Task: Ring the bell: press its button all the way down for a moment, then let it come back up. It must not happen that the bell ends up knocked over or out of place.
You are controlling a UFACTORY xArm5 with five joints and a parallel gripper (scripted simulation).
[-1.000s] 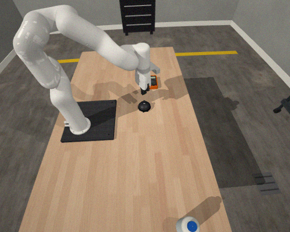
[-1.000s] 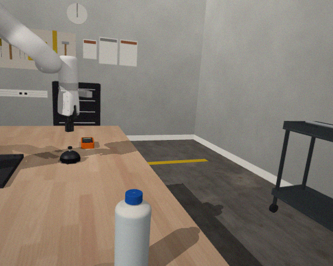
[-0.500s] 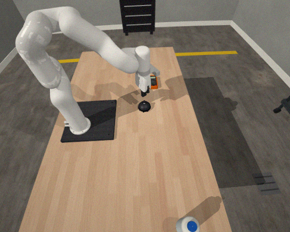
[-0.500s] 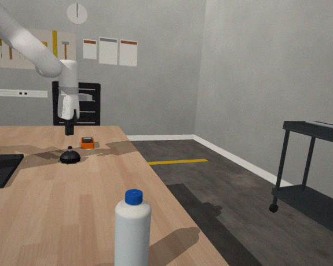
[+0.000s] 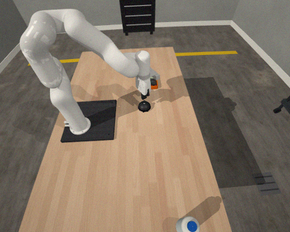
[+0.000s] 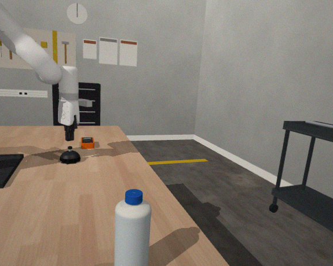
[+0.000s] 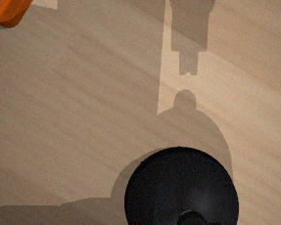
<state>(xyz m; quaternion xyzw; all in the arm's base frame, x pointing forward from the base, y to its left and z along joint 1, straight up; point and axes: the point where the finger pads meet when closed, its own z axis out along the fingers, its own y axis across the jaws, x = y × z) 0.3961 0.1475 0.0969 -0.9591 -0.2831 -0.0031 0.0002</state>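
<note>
The bell is a black dome with a small button on top, standing on the wooden table near its middle. It also shows in the exterior view and fills the lower edge of the wrist view, where its button sits at the bottom edge. My gripper is shut and empty. It points straight down and hangs a short way above the bell's button, with a gap visible in the exterior view between the gripper and the button.
An orange box lies on the table just behind the bell, close to the gripper. A white bottle with a blue cap stands at the table's near edge. The arm's black base plate lies left of the bell.
</note>
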